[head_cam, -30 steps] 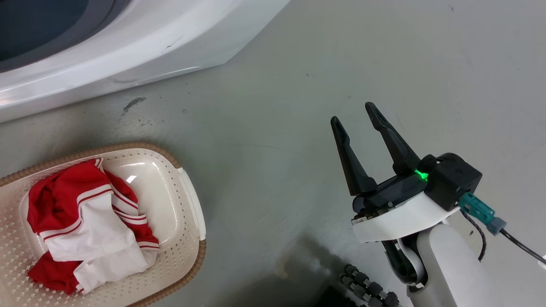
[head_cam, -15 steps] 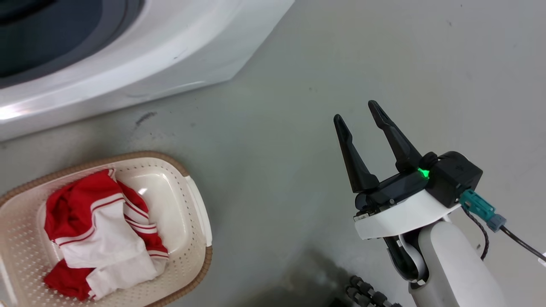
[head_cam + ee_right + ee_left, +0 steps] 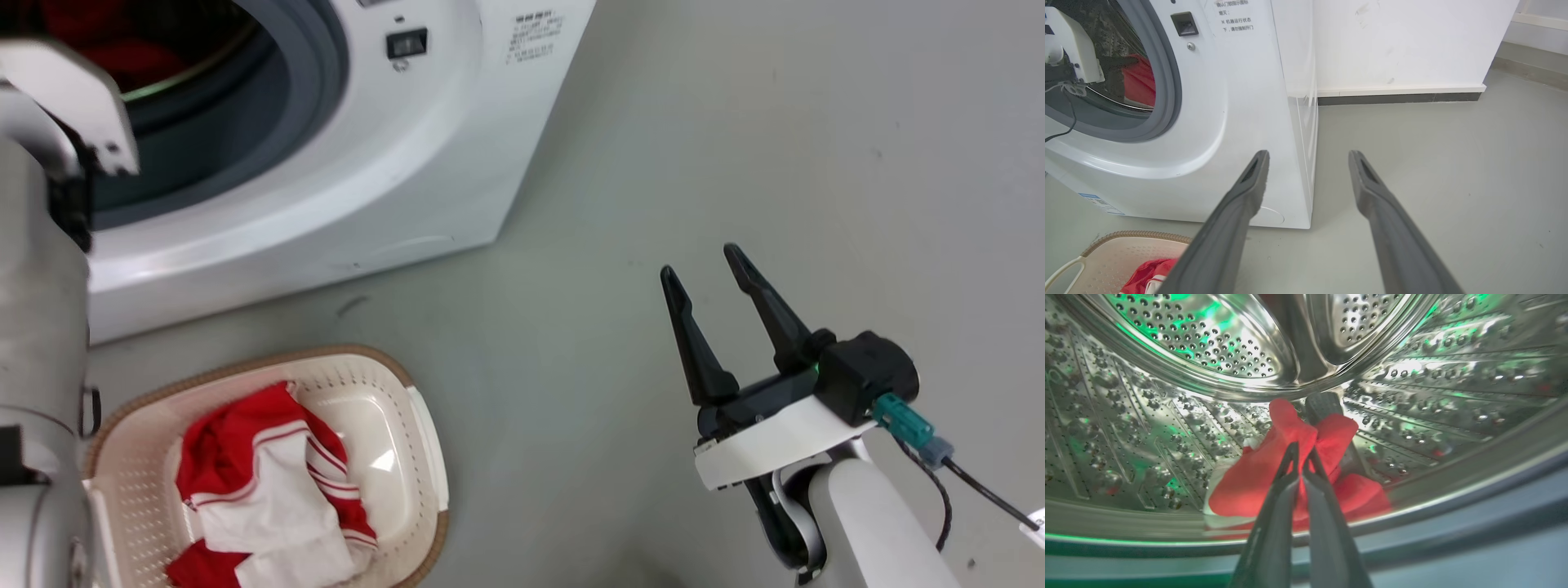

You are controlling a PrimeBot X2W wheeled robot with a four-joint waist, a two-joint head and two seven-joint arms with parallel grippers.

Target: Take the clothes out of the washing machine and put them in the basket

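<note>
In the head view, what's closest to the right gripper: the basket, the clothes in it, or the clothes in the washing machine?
1. basket, lower left of the right gripper.
2. clothes in the basket, further left.
3. clothes in the washing machine, far upper left.

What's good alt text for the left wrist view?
The left gripper, its two dark fingers nearly together, pinches a red garment inside the perforated steel drum of the washing machine. The grey door seal runs across the foreground.
</note>
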